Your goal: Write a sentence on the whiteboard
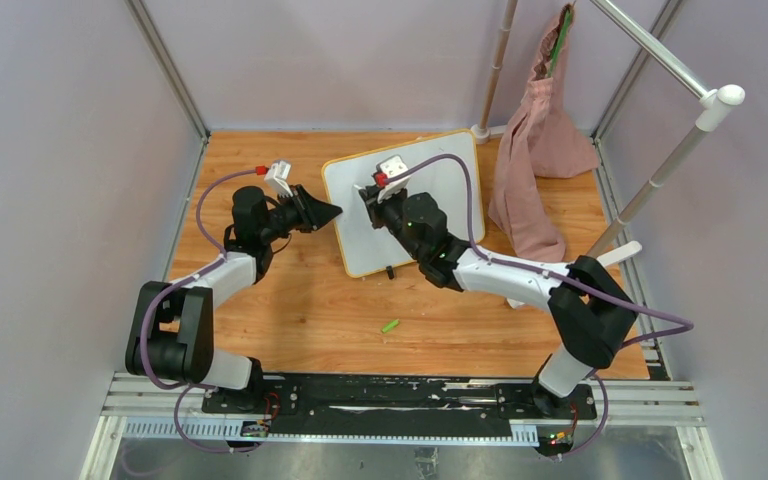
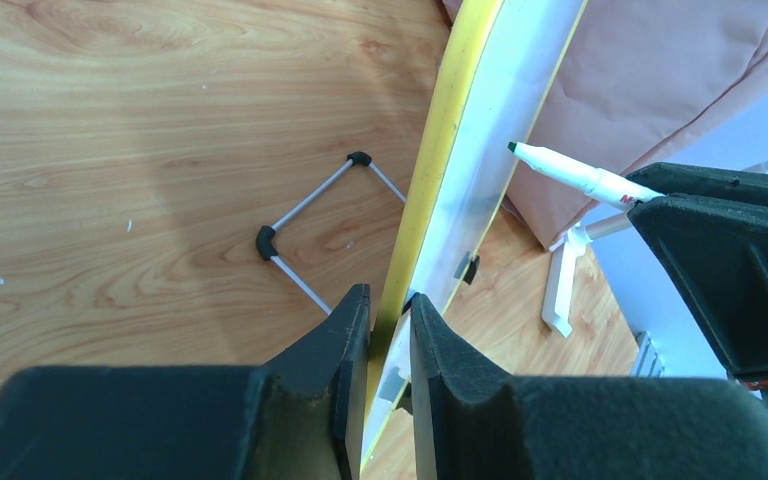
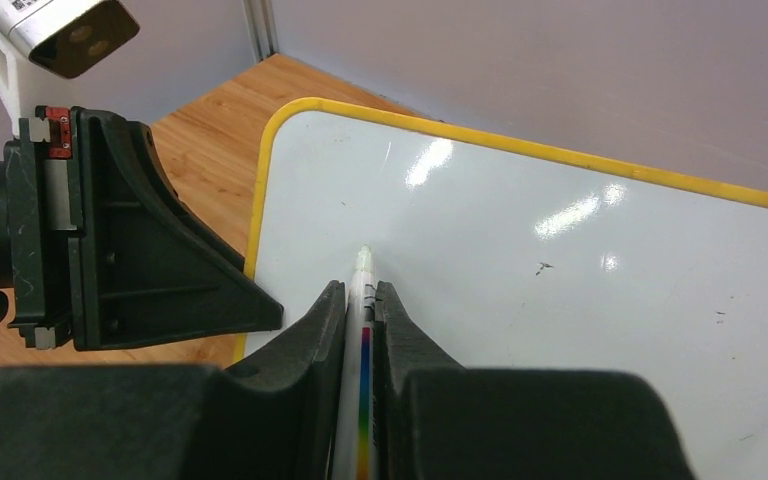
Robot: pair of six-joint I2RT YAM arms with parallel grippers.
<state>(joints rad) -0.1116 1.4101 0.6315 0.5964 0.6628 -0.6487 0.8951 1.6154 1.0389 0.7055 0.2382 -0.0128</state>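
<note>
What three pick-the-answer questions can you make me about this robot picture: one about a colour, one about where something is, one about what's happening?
1. What colour is the whiteboard's frame?
A red
B yellow
C blue

2. Where is the small green piece?
A on the wooden table, nearer the arms than the whiteboard
B on the whiteboard
C inside a cup

3. What is the right gripper doing?
A open and empty
B shut on a spoon
C shut on a marker

Answers: B, the rim is yellow; A, it lies on bare wood; C, the marker sits pinched between its fingers.

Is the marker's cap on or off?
Off: the marker shows its bare dark tip in the left wrist view.
</note>
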